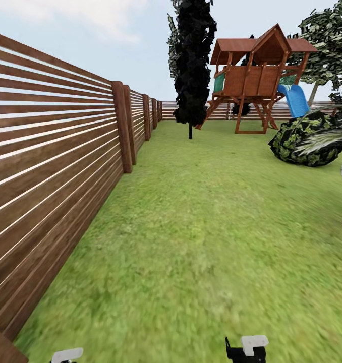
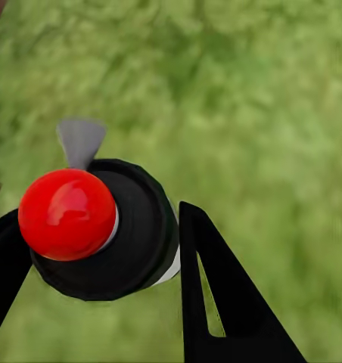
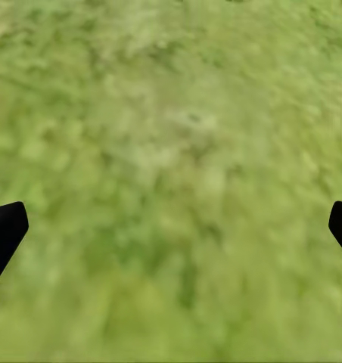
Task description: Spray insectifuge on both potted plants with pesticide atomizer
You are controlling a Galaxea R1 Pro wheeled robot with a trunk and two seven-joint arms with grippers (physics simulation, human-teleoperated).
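Left gripper (image 2: 95, 249) around atomizer (image 2: 103, 227), beside fence (image 1: 50, 166)

In the head view, two pieces of the robot peek up at the lower edge: on its left side a small pale grey, rounded block (image 1: 66, 355), and on its right side a black housing topped by a pale grey-white tab (image 1: 247, 348). In the left wrist view the left gripper (image 2: 95, 257) has flat, matte black fingers (image 2: 216, 295), wedge-shaped, one with a narrow slot cut through it. In the right wrist view the right gripper (image 3: 171, 231) shows as two rounded black fingertips (image 3: 4, 231).
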